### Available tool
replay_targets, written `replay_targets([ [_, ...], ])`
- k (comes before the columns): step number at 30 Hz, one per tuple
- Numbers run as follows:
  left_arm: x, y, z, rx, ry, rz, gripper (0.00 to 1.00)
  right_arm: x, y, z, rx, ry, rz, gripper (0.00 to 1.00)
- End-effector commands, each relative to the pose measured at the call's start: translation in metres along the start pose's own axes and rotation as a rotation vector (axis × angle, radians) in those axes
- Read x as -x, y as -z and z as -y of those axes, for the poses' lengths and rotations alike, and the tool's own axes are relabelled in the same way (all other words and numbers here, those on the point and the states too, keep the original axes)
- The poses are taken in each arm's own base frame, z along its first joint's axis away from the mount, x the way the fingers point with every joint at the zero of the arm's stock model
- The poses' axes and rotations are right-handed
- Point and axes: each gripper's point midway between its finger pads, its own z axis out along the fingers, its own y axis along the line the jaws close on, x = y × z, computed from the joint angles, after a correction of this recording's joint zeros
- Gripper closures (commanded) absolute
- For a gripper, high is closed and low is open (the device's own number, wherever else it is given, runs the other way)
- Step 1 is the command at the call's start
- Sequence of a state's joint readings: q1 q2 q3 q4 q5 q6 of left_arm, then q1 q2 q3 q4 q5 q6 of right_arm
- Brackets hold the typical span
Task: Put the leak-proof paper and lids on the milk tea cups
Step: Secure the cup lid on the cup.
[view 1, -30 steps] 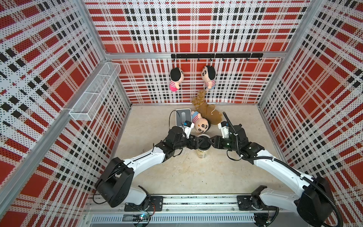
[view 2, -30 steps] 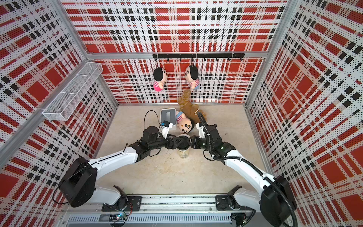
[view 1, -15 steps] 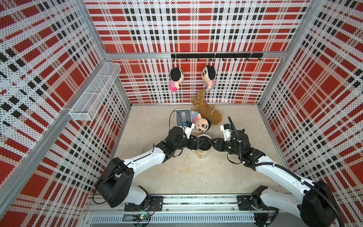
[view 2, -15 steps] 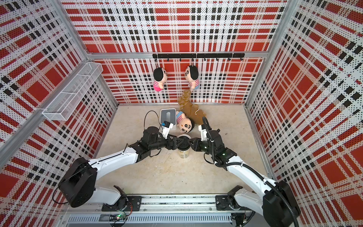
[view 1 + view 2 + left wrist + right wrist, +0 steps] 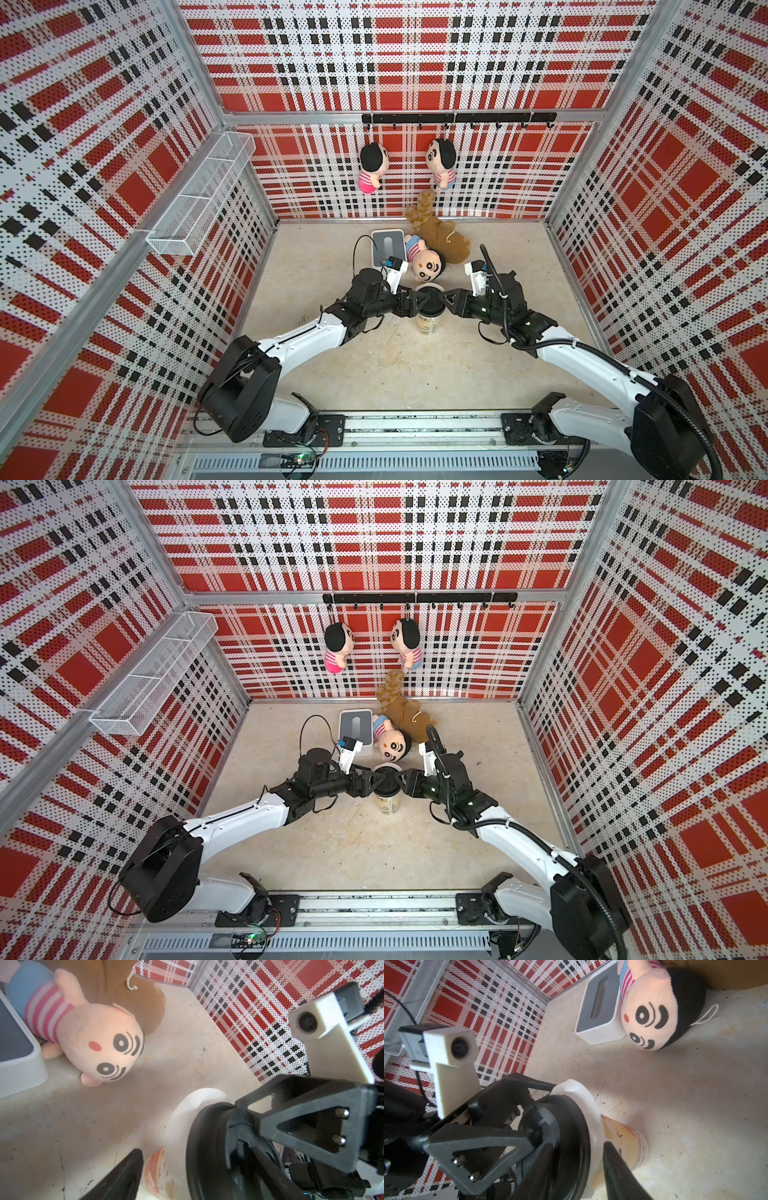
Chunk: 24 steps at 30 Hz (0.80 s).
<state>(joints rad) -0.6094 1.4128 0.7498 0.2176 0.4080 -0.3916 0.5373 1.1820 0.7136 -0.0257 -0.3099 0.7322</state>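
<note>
The paper cup (image 5: 427, 326) stands upright on the beige surface (image 5: 395, 365), with yellow-green print on its lower wall. Both arms reach in to its top. The leak-proof paper (image 5: 577, 1093) lies over the cup's mouth, and its white edge droops past the rim. A black round lid (image 5: 431, 303) sits on the paper, so in both top views only a crescent of paper shows on the cup's far side.

The left end effector (image 5: 419, 302) meets the cup from the left, its jaws spread wide about the lid. In the right wrist view one of its fingers (image 5: 519, 1081) reaches the paper's far edge. The right end effector (image 5: 444, 300) meets the cup from the right. One of its fingers (image 5: 616, 1172) lies along the cup's wall below the paper, and the other is over the lid. I cannot tell whether either end effector is clamping or only flanking the lid, because the lid hides the contact.

Just beyond the cup a striped-shirt doll (image 5: 426, 266) lies face up. Beyond the cup and to its left stands a white box with a grey slotted top (image 5: 388, 247), touching the doll. A brown plush (image 5: 444, 243) lies farther back. Farthest from the cup, two more dolls (image 5: 372, 168) (image 5: 442, 164) hang from a black hook rail (image 5: 457, 118).
</note>
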Motion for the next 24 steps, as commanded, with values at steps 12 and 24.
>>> replay_targets([
  [12,-0.099,0.005,-0.053,0.176,0.082,-0.306,0.22,0.029,0.023,-0.026,0.010,0.027,-0.012,0.38],
  [24,-0.096,0.004,-0.051,0.172,0.080,-0.300,0.22,0.006,0.022,0.003,-0.015,-0.023,-0.037,0.56],
])
